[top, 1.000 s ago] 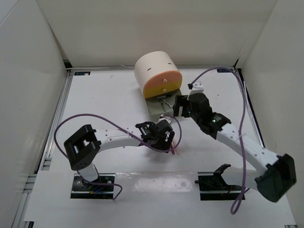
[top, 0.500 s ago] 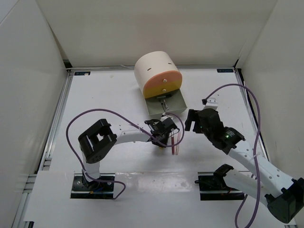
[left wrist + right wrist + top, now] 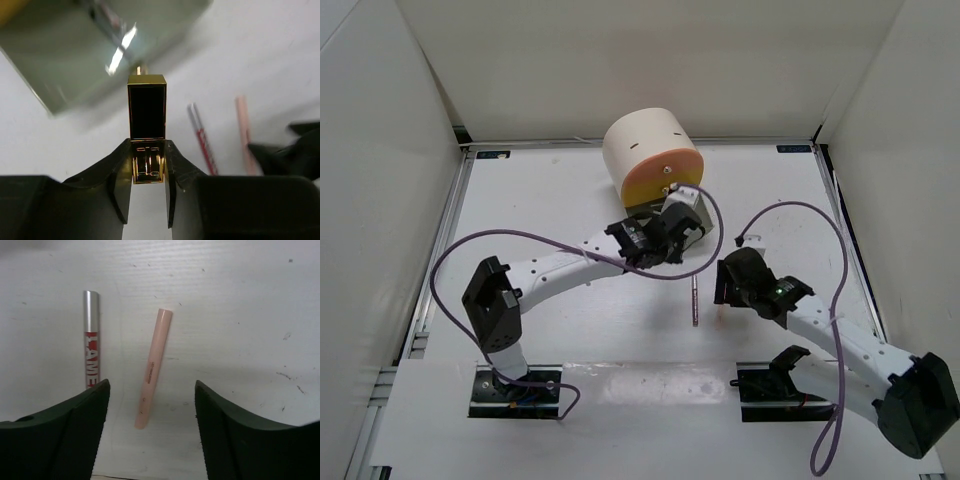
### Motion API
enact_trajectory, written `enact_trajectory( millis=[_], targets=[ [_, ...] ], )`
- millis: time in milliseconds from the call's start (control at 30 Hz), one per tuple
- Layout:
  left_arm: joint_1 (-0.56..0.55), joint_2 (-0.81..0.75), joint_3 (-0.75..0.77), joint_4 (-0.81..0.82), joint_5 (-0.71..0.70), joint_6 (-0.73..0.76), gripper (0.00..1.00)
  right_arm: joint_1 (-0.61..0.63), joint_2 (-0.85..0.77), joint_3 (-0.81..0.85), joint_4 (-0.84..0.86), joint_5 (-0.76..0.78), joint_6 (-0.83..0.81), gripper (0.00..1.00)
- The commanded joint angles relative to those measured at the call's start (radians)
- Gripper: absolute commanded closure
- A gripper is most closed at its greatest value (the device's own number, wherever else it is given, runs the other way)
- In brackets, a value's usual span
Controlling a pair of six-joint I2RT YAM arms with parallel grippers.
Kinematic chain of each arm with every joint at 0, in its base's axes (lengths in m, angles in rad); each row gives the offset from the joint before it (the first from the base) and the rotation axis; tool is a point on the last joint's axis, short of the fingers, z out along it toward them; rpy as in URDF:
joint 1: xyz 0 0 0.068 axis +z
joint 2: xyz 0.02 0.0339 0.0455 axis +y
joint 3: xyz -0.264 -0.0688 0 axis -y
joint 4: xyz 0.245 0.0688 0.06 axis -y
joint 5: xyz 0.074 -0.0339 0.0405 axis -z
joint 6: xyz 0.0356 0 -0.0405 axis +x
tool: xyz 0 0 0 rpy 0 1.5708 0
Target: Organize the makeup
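Gripping a black, gold-edged rectangular lipstick case [image 3: 147, 107] by its lower end, the left gripper [image 3: 148, 150] has its jaws set narrow against the case's sides. It holds the case off the surface, with the far end close to the edge of the open grey-green drawer [image 3: 60, 50] at the foot of the large cream cylindrical box [image 3: 645, 150]. The right gripper [image 3: 151, 390] hangs wide apart and empty over the white table [image 3: 540, 200]. A thin peach-pink pencil [image 3: 153, 365] lies on the table between its fingers, and a silver tube with red lettering [image 3: 91, 345] lies just beside the pencil, not touching it.
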State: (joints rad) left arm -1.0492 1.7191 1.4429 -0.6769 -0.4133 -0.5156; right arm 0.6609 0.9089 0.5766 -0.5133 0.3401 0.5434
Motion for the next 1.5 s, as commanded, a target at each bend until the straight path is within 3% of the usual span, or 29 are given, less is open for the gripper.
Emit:
enact_trajectory(
  millis=[0,233,333,433,567,700,833,933,967,1067,1100,1133,1300,1467],
  targets=[
    [0.038,0.002,0.135,0.057,-0.084,0.138,0.68,-0.004,0.079,-0.034,0.079,0.043,0.082,0.33],
    [0.107,0.14,0.35,0.091,-0.075,0.288,0.59,-0.01,0.208,-0.04,0.154,0.059,0.138,0.46],
    [0.136,0.204,0.41,0.07,-0.044,0.31,0.49,-0.029,0.205,-0.064,0.157,0.065,0.153,0.46],
    [0.166,0.256,0.438,0.045,-0.027,0.315,0.47,-0.053,0.199,-0.089,0.151,0.059,0.168,0.46],
    [0.179,0.28,0.441,0.014,-0.028,0.301,0.19,-0.072,0.183,-0.109,0.157,0.047,0.174,0.47],
    [0.179,0.251,0.435,0.008,-0.024,0.276,0.02,-0.072,0.168,-0.103,0.127,0.059,0.174,0.48],
    [0.173,0.146,0.398,0.045,-0.01,0.273,0.02,-0.07,0.125,-0.08,0.099,0.089,0.156,0.47],
    [0.153,0.064,0.346,0.063,0.001,0.275,0.02,-0.087,0.091,-0.021,-0.044,0.178,0.165,0.43],
    [0.152,0.042,0.334,0.072,0.014,0.276,0.02,-0.099,0.085,0.0,-0.086,0.248,0.187,0.35],
    [0.146,-0.056,0.242,0.115,0.082,0.275,0.02,-0.151,0.085,0.06,-0.161,0.304,0.253,0.24],
    [0.146,-0.081,0.216,0.128,0.096,0.273,0.02,-0.206,0.103,0.055,-0.18,0.301,0.294,0.08],
    [0.146,-0.123,0.161,0.149,0.106,0.27,0.02,-0.237,0.116,0.045,-0.183,0.292,0.3,0.01],
    [0.15,-0.211,0.044,0.159,0.088,0.275,0.02,-0.447,0.183,0.003,-0.131,0.194,0.316,0.01],
    [0.172,-0.259,-0.01,0.14,0.076,0.279,0.02,-0.547,0.223,-0.049,0.022,0.016,0.199,0.01]
  ],
)
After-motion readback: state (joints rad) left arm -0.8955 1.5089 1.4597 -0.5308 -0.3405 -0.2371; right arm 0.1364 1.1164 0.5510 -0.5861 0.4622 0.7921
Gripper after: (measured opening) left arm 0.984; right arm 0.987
